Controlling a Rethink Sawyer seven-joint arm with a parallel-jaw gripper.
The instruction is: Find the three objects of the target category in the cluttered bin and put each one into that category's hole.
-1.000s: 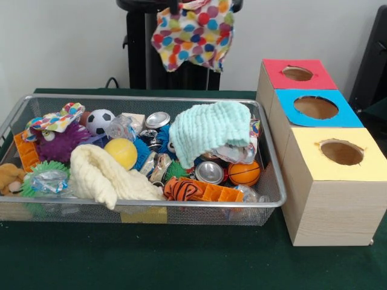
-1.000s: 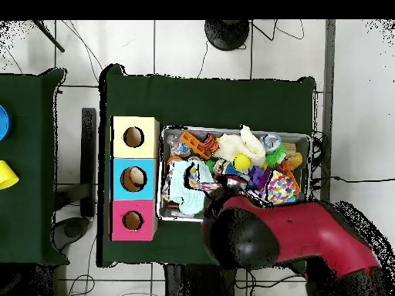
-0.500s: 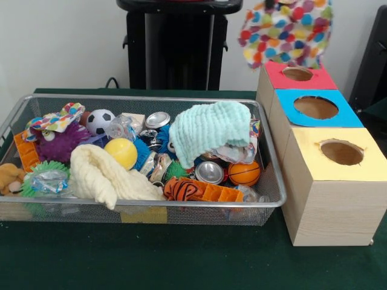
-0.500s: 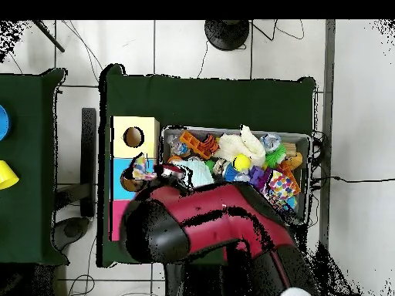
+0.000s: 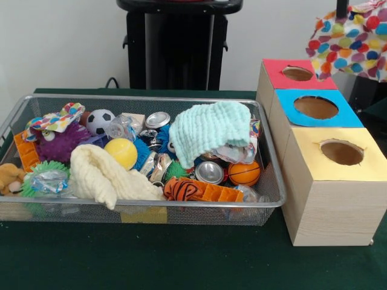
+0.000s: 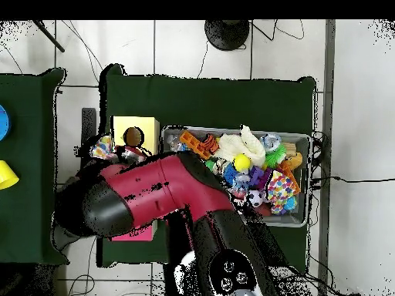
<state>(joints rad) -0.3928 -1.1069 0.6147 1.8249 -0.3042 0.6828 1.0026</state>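
Polka-dot cloth [image 5: 354, 41] hangs in the air at the top right of my front view, above and beyond the red box [image 5: 294, 77]; its upper edge is bunched under a dark stub at the top edge, which I take for the gripper [image 5: 343, 8]. I cannot tell how its jaws stand, since the cloth covers them.

From overhead the arm [image 6: 154, 196] lies across the boxes, hiding the blue and red ones, and a scrap of the cloth shows just off the outer side of the yellow box [image 6: 135, 126].

The boxes stand in a row beside the bin [image 5: 142, 208]: red, then blue box [image 5: 314, 109], then yellow, each with a round hole on top.

In the bin I see a mint cloth [image 5: 210, 130] draped over the clutter toward the boxes and a cream cloth [image 5: 103, 175] near the front. A second dotted cloth [image 5: 54, 121] lies at the far end. Around them are a yellow ball [image 5: 121, 152], a soccer ball [image 5: 100, 121], a small basketball [image 5: 244, 173] and crushed cans [image 5: 209, 171].
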